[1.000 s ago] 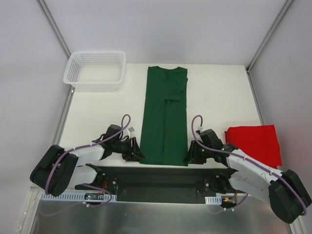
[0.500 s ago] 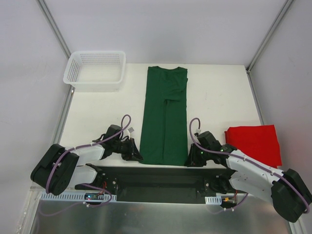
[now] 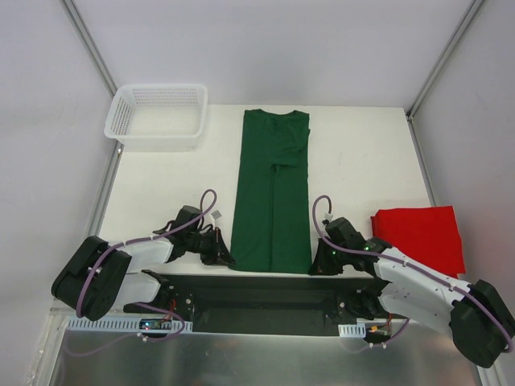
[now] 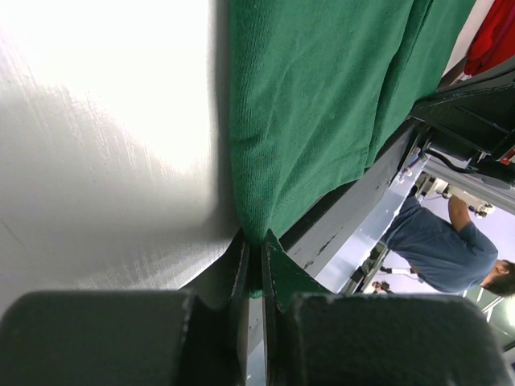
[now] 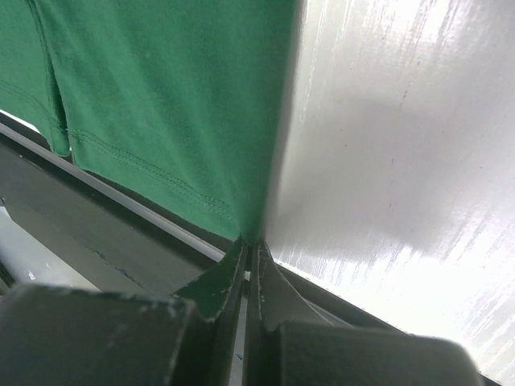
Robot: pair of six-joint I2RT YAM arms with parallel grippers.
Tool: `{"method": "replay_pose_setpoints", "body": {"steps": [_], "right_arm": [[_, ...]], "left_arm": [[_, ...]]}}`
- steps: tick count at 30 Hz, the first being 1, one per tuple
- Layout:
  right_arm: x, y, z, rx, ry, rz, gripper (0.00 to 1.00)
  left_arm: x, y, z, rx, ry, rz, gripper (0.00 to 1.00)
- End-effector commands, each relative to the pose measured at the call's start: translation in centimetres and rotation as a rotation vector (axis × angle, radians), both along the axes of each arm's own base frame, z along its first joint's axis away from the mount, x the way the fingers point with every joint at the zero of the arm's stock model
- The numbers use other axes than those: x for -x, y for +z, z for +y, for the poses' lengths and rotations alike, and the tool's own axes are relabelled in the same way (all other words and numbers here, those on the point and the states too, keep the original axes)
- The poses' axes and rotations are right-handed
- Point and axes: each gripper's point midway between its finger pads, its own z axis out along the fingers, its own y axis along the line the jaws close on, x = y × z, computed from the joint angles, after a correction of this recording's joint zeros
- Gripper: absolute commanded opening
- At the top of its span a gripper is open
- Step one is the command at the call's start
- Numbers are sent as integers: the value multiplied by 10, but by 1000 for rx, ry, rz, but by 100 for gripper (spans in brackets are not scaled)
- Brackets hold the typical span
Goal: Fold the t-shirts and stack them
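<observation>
Neatly folded lengthwise beside the basket (image 3: 158,117), the green t-shirt (image 3: 271,193) has its hem corners clenched by the left gripper (image 3: 225,259) and right gripper (image 3: 315,265).

open table (image 3: 362,153) flanks green shirt (image 3: 272,193); basket (image 3: 158,138) far-left, red shirt (image 3: 420,235) right

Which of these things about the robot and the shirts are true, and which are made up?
1. The green shirt lies on the table folded into a long strip. True.
2. The red shirt is inside the basket. False: it lies at the table's right edge, and the basket sits at the far left corner.
3. The left pincer pinches the near left corner of the green shirt. True.
4. The right pincer holds the red shirt. False: it is closed on the green shirt's near right corner.
</observation>
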Motion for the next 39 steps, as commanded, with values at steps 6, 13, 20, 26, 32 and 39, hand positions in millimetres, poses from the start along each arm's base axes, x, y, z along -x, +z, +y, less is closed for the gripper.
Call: {"method": "replay_pose_setpoints", "body": {"steps": [6,13,20,26,32,39], "right_arm": [[-8,13,6,3,16,-48,1],[-18,32,12,8,32,-102,1],[-30,54,11,29,44,-163,1],[-43,70,12,61,66,-220,1],[-58,78,16,96,88,-257,1],[-85,99,18,163,103,-344,1]], "left_arm": [[-12,21,-8,29,-19,-98,0],[-17,39,-14,31,-33,-146,0],[-26,57,-15,15,-28,-216,0],[-43,79,-16,-29,-30,-279,0],[-67,100,-24,-51,-39,-326,0],[-82,114,-28,-68,-41,-361,0]]}}
